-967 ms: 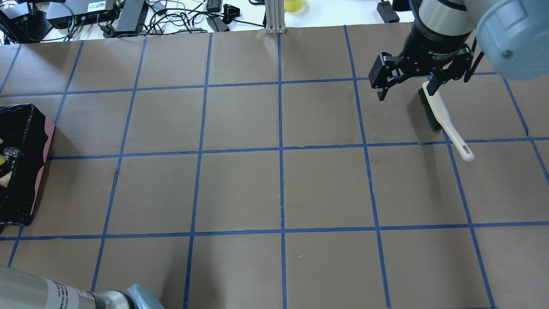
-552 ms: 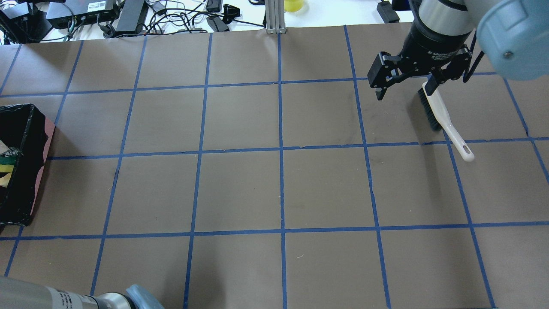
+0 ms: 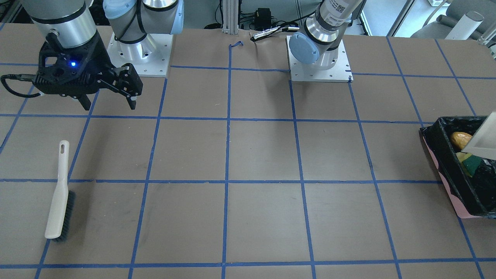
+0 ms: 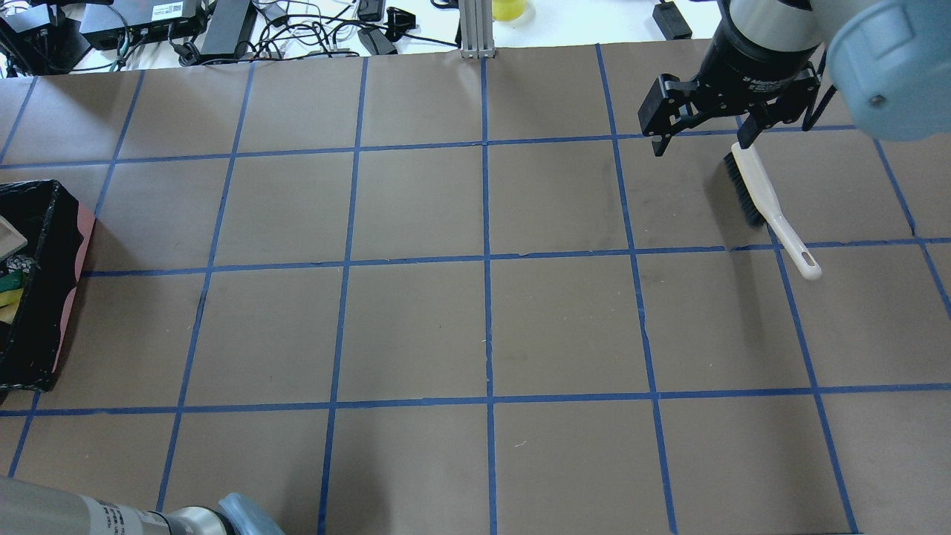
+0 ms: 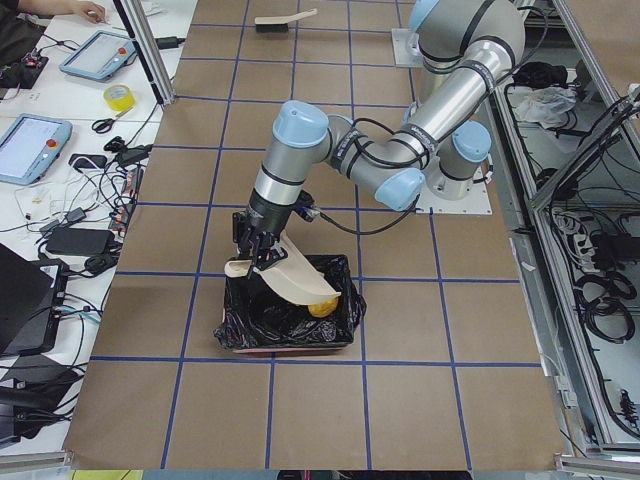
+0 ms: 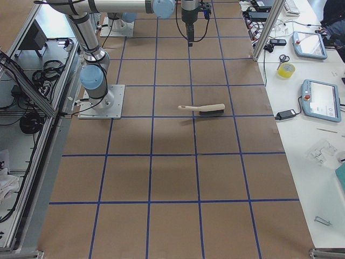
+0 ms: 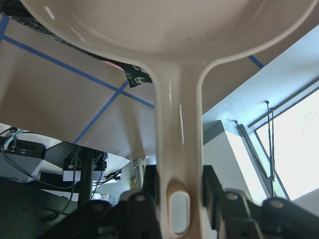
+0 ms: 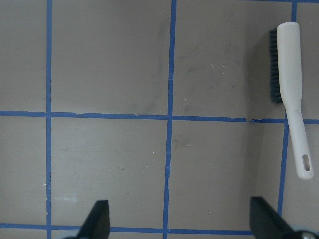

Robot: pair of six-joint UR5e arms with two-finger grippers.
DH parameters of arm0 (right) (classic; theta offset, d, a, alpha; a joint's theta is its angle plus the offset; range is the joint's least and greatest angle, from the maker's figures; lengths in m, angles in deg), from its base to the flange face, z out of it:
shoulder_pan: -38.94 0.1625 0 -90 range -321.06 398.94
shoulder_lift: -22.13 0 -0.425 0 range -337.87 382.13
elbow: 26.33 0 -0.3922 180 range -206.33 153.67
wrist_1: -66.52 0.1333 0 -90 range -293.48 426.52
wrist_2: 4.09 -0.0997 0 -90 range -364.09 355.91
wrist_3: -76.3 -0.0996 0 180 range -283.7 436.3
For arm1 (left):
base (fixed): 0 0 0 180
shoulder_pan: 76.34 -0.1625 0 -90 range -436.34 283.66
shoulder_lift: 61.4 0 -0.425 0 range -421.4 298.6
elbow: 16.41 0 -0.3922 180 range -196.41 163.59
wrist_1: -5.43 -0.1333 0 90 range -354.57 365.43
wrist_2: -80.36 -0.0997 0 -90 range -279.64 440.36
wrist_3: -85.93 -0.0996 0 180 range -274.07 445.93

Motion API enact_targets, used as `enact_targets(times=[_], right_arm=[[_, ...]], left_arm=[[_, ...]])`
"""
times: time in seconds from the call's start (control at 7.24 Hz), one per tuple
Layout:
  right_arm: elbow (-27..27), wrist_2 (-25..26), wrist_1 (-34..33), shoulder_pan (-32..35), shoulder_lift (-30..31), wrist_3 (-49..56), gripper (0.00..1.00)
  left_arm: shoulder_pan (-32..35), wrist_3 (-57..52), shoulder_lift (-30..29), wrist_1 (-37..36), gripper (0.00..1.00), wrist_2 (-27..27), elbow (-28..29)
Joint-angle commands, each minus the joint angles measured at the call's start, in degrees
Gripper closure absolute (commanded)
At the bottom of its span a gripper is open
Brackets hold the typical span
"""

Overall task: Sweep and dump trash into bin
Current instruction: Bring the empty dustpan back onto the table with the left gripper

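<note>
The bin (image 3: pixel 445 162), a pink box lined with a black bag, stands at the table's end on my left; it also shows in the overhead view (image 4: pixel 44 297) and the exterior left view (image 5: pixel 280 325). The trash lies inside it: a golden-brown lump (image 3: pixel 460 138) and a yellow-green sponge piece (image 3: pixel 469 162). My left gripper (image 7: pixel 179 191) is shut on the handle of the beige dustpan (image 5: pixel 295 278) and holds it tilted over the bin. My right gripper (image 4: pixel 702 141) is open and empty, raised beside the brush (image 4: pixel 765 200).
The white-handled brush (image 3: pixel 58 201) with dark bristles lies flat on the brown paper on my right side; it also shows in the right wrist view (image 8: pixel 291 74). Cables and electronics (image 4: pixel 148 30) line the far table edge. A metal post (image 4: pixel 475 30) stands at the far middle.
My right gripper has barely moved, still raised beside the brush. The dustpan's edge has come into view over the bin at the overhead view's left.
</note>
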Motion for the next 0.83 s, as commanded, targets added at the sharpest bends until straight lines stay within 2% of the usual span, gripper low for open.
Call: enact_targets(times=[0.0,0.28,0.69], right_arm=[[-0.01,0.05,0.02,-0.01,0.09,-0.09,0.0],[-0.09,0.06,0.37,-0.01,0.09,0.0,0.0],[-0.09,0.14,0.46,-0.01,0.09,0.0,0.0]], left_arm=[[4.35,14.78,-2.78,13.11,1.0,-0.74,7.3],[12.09,28.96,-3.58,16.89,1.0,-2.06,7.14],[22.37,54.23,-6.56,17.69,1.0,-1.89,6.26]])
